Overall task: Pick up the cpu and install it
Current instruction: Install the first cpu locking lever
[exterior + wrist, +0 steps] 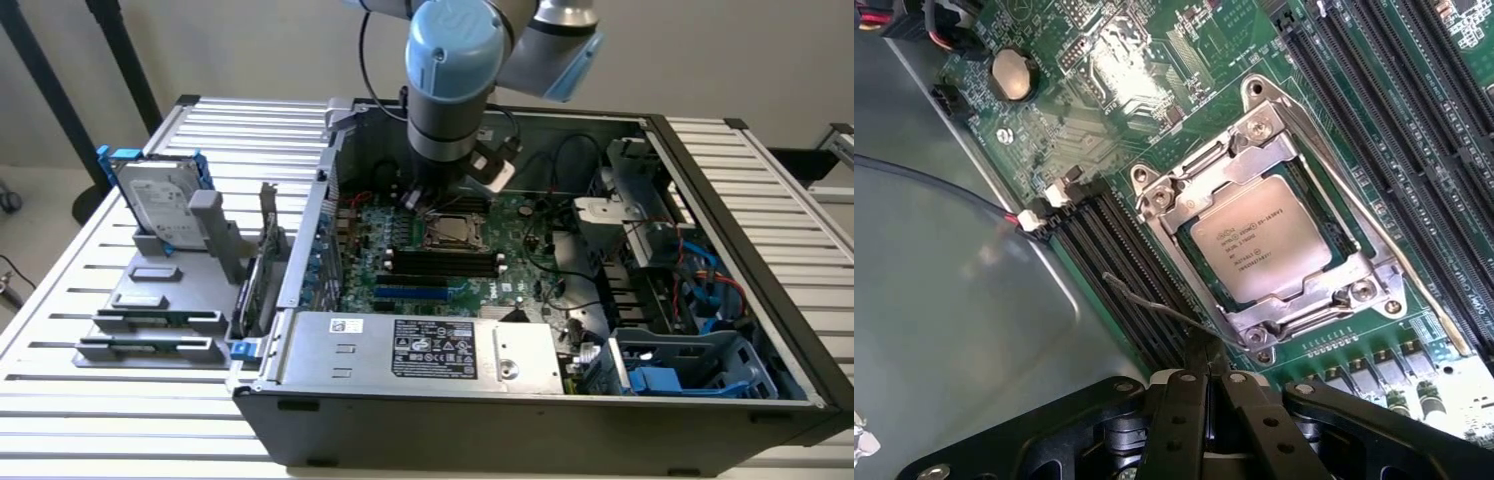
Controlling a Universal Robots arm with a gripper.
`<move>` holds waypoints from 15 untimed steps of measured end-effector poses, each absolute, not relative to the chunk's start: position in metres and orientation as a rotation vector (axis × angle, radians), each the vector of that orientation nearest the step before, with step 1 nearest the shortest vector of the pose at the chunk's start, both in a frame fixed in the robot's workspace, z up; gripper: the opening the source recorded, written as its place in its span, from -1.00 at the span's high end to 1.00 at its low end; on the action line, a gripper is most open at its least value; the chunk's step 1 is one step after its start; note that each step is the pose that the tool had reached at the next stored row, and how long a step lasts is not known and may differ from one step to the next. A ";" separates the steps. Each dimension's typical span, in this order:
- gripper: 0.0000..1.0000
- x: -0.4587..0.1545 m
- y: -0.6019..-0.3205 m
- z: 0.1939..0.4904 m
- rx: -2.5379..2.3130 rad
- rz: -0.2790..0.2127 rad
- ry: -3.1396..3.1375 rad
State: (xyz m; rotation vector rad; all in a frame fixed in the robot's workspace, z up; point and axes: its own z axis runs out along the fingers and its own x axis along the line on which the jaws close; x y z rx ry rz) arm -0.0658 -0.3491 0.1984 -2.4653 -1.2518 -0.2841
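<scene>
The cpu (1259,243), a small square chip with a dull silver printed top, lies flat in the metal socket frame (1184,195) on the green motherboard (1104,70). In the exterior view the cpu (447,232) sits near the middle of the board inside the open computer case (534,410). My gripper (1204,352) is shut, its black fingers pressed together with nothing between them. Its tip hovers just off one corner of the socket frame, beside a thin wire lever (1154,303). From outside, the gripper (435,200) hangs at a tilt over the socket's far side.
Black memory slots (1119,255) run beside the socket. A power supply (427,350) fills the case's front, and cables and a blue caddy (667,378) sit at the exterior view's right. Outside the case, a hard drive in a blue frame (158,205) stands on a grey fixture (147,320).
</scene>
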 end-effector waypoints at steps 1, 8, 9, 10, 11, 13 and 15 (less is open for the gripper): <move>0.79 -0.065 -0.349 0.198 -2.465 -0.284 -1.252; 0.79 -0.065 -0.349 0.198 -2.467 -0.283 -1.250; 0.79 -0.065 -0.349 0.198 -2.467 -0.283 -1.250; 0.79 -0.065 -0.349 0.197 -2.468 -0.282 -1.251; 0.79 -0.064 -0.349 0.197 -2.469 -0.281 -1.251; 0.79 -0.064 -0.349 0.197 -2.472 -0.278 -1.252; 0.79 -0.064 -0.349 0.197 -2.474 -0.275 -1.253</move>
